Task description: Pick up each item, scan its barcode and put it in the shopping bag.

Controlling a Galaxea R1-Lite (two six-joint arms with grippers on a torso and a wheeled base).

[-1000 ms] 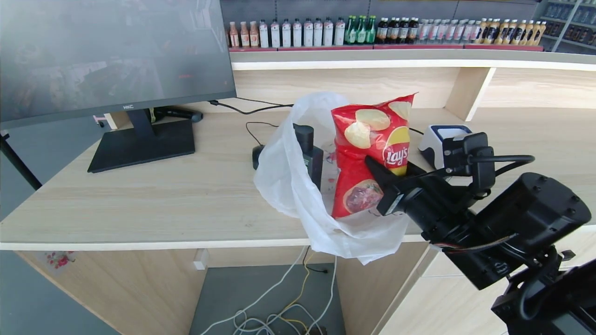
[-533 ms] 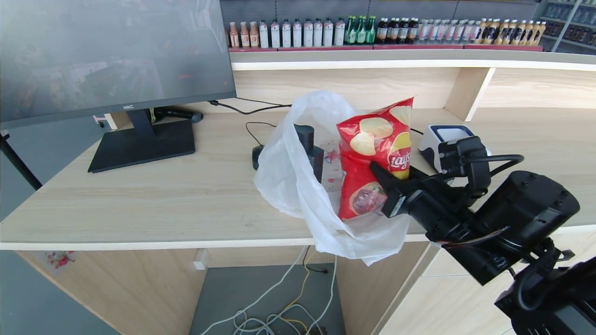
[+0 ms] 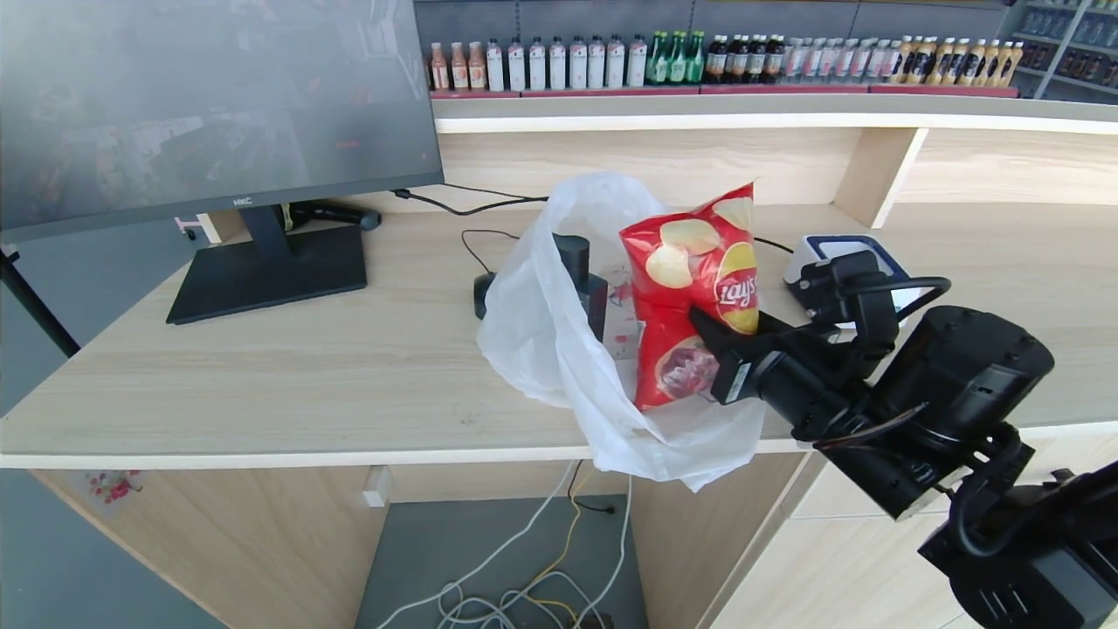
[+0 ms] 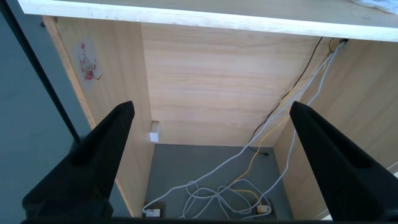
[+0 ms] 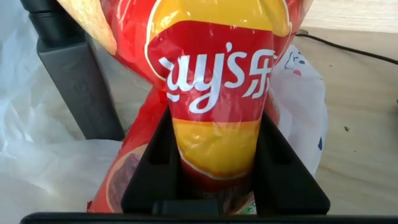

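1. The red crinkled-foil chip bag (image 3: 690,297) clamped in the right tool (image 5: 214,158) is glossy, with highlights along its creases.
2. The right tool's fingers (image 5: 155,168) are smooth, matt black plastic; the left tool (image 4: 214,155) has the same dull finish.
3. Around the held bag, the thin white plastic shopping bag (image 3: 541,341) is translucent, wrinkled and softly shiny.
4. Under the right tool, the pale wood-grain desk (image 3: 262,376) looks smooth and matt.
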